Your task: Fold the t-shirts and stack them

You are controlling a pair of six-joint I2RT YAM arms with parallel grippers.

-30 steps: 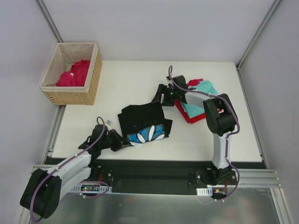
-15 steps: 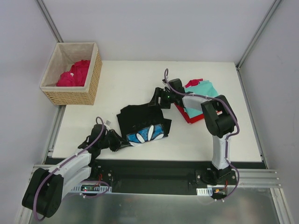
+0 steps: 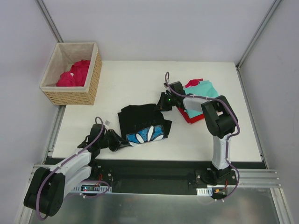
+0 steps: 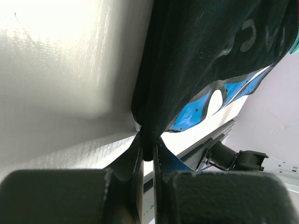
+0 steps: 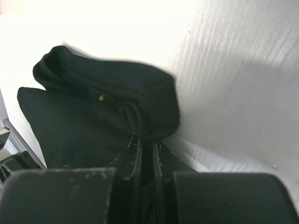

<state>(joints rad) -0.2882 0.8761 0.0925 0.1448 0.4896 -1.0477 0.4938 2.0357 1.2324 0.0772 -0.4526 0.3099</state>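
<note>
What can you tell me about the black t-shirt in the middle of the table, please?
The black cloth t-shirt lies partly folded and bunched on the white table, near its front-centre. It looks soft and matte, with a blue and white print on its near part and faint grey lettering. The left gripper is shut on its near-left edge, and the right gripper is shut on a rumpled fold at its far-right corner.

black t-shirt [image 3: 140, 116]: folded, centre | teal t-shirt [image 3: 204, 91] atop red t-shirt [image 3: 190, 117], right
</note>
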